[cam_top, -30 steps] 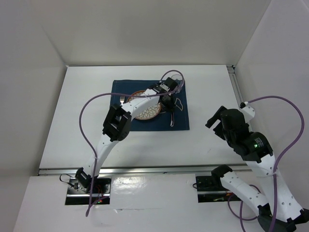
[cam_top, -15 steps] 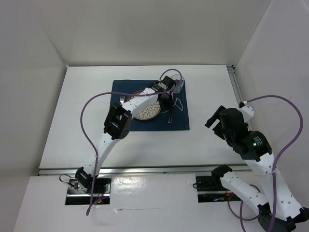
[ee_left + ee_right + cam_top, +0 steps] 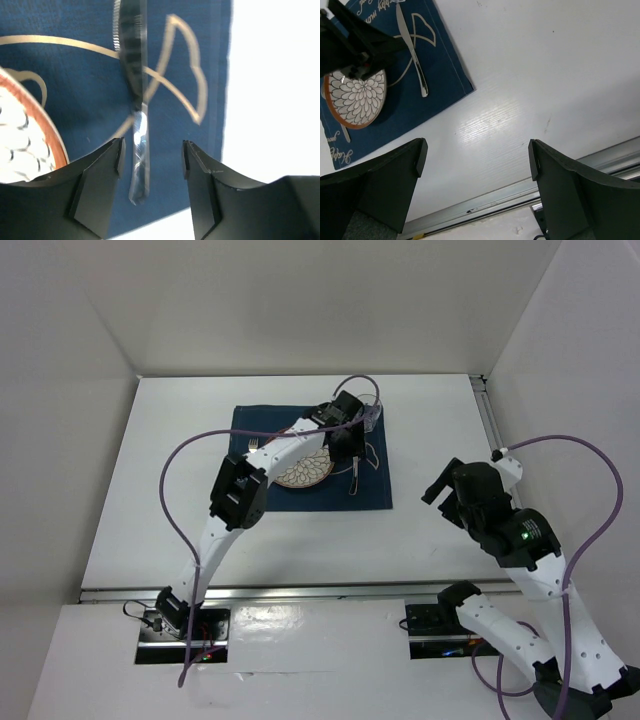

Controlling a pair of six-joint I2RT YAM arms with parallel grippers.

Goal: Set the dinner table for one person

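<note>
The white dinner table [image 3: 180, 470] carries a navy placemat [image 3: 372, 497] with a patterned plate [image 3: 305, 476] on it. A fork [image 3: 252, 447] lies left of the plate and a knife [image 3: 354, 480] lies right of it. My left gripper [image 3: 346, 446] hovers open just above the knife; in the left wrist view the knife handle [image 3: 138, 150] lies between the fingers [image 3: 152, 159], released. My right gripper [image 3: 446, 496] is open and empty over bare table to the right of the placemat; it also shows in the right wrist view [image 3: 477, 160].
A clear glass [image 3: 371, 416] stands at the placemat's far right corner, close behind my left wrist. The right wrist view shows the placemat [image 3: 447, 75], plate [image 3: 355, 97], knife [image 3: 412, 55] and the table's metal front rail [image 3: 520, 200]. White walls enclose the table.
My left gripper has shifted slightly toward the far edge over the knife, which it has just set down on the placemat. The right arm has barely moved.
</note>
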